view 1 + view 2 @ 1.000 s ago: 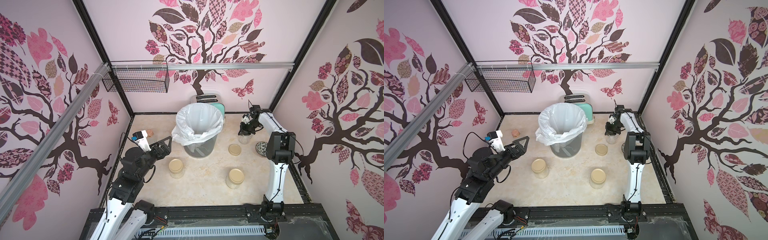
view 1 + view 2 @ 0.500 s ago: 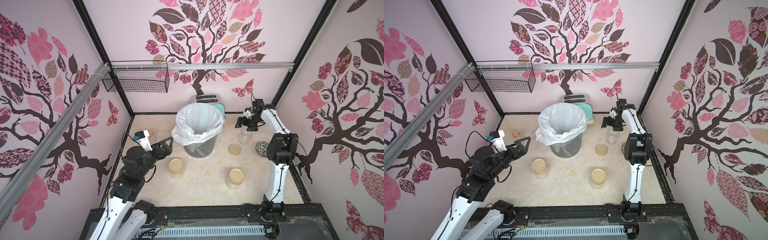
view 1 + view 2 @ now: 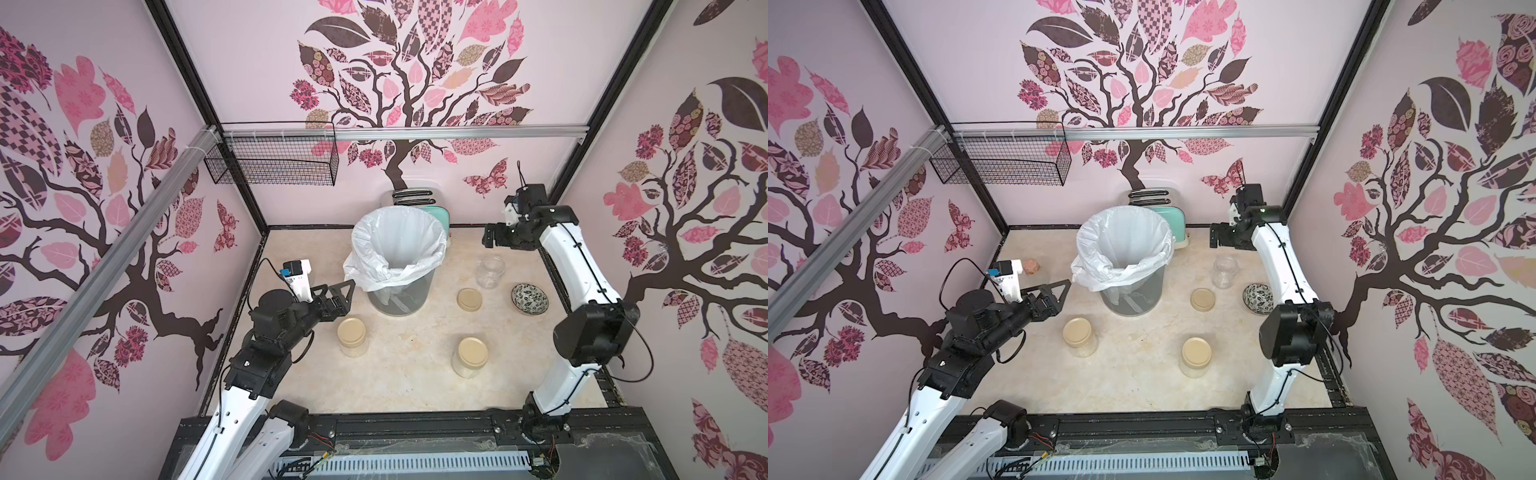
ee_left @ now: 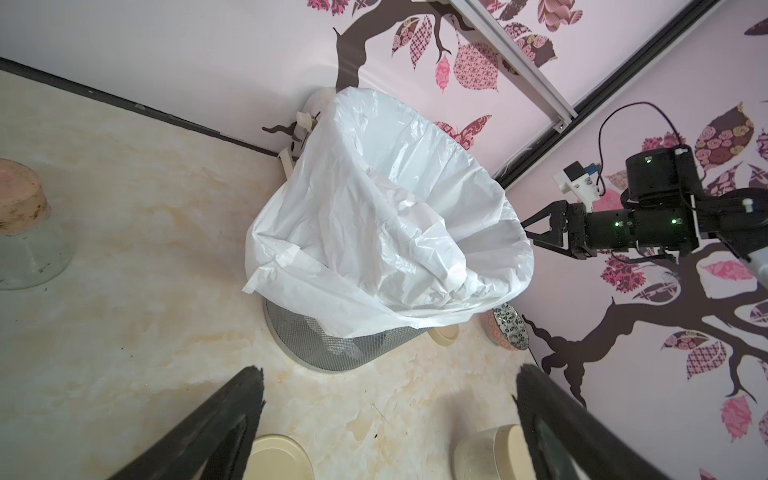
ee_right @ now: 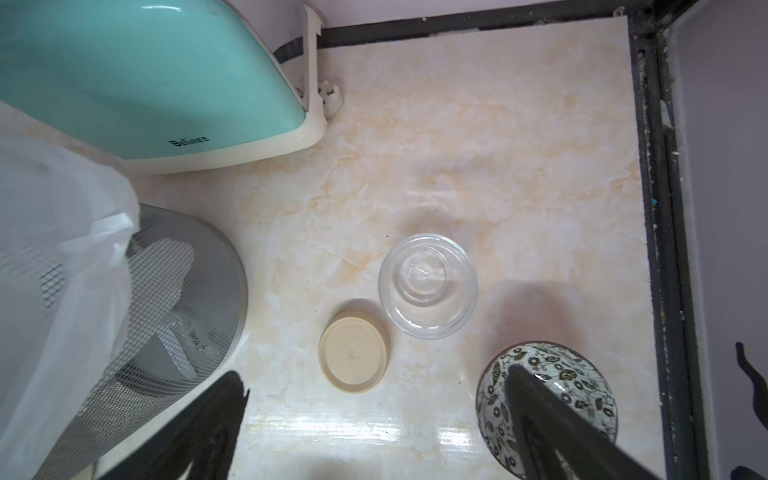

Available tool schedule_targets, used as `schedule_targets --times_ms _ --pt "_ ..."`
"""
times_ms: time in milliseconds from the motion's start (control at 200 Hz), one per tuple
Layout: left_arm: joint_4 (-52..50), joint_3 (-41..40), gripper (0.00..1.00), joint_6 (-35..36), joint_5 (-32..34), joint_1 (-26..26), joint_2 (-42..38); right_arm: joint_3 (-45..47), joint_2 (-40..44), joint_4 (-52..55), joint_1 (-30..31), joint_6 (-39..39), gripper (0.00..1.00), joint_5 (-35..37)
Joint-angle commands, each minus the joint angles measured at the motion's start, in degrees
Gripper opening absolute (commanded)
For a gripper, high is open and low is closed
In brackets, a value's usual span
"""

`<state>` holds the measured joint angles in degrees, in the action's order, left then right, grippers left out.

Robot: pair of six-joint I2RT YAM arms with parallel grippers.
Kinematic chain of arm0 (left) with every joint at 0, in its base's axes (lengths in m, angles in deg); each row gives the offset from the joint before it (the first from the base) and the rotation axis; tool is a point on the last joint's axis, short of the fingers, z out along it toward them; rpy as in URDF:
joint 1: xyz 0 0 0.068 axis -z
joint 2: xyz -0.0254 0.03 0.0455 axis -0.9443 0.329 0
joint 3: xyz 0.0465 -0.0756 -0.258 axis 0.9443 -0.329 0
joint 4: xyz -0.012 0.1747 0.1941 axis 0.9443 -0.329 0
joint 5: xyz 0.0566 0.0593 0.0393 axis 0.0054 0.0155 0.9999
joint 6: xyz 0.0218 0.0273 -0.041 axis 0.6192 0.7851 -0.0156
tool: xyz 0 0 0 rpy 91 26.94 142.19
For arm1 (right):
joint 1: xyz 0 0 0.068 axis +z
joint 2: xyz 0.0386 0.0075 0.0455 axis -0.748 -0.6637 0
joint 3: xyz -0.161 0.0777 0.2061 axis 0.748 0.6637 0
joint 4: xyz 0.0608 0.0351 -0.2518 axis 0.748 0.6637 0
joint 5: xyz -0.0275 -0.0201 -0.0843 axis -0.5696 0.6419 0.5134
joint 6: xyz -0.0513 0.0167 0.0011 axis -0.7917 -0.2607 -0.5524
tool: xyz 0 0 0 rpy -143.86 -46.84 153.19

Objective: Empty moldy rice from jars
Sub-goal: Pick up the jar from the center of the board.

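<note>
Right claw (image 3: 490,239) is held above the surface (image 3: 407,374) near the back right corner, with its jaws spread wide and nothing gripped between them. In the right wrist view its two dark fingers (image 5: 216,415) are seen well apart. The empty jar (image 5: 428,286) stands upright and uncapped below it, and clear glass is all that can be made out inside. Its loose lid (image 5: 353,357) lies flat just beside it, and a patterned bowl (image 5: 582,382) sits near on the other side.

The left claw (image 3: 347,291) is likewise seen open and empty. It is raised at the left of the surface and pointed toward the mesh bin (image 3: 399,301), which is lined with a white bag (image 3: 395,245). A teal appliance (image 5: 145,83) stands behind the bin against the back wall.

Two lidded jars (image 3: 352,336) (image 3: 470,356) are set upright nearer the front, well apart from each other, with beige caps in place. The moldy rice (image 4: 473,461) is seen as a pale mass through the glass of a capped jar.
</note>
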<state>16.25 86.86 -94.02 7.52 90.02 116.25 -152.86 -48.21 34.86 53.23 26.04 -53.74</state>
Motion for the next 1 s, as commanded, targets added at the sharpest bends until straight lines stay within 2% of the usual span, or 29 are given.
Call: schedule_targets --times_ms 0,135,305,480,575,735,995 --pt "1.5 -1.2 0.98 5.5 -4.0 0.1 -0.7 10.1 8.8 -6.8 4.4 2.8 0.99 3.8" --pt "1.8 -3.6 0.98 9.4 -6.0 1.3 -2.6 26.8 21.6 -13.2 11.3 5.3 0.99 6.5" --pt "4.1 -8.1 0.98 13.2 -5.8 6.3 -4.3 38.3 30.7 -12.5 18.8 10.3 1.00 9.8" --pt "5.6 -10.5 0.98 15.2 -5.2 11.5 -2.8 47.7 36.7 -12.7 19.9 15.1 0.99 8.6" --pt "6.1 -11.4 0.98 17.0 -5.0 14.1 -2.1 50.0 38.1 -12.0 21.8 17.2 0.99 7.5" --pt "8.1 -12.3 0.98 19.3 -2.1 19.5 -0.7 50.4 36.9 -9.3 30.8 21.2 1.00 12.3" --pt "9.4 -13.0 0.98 18.4 0.5 25.2 2.3 50.8 34.2 -9.0 35.0 23.0 1.00 12.3"
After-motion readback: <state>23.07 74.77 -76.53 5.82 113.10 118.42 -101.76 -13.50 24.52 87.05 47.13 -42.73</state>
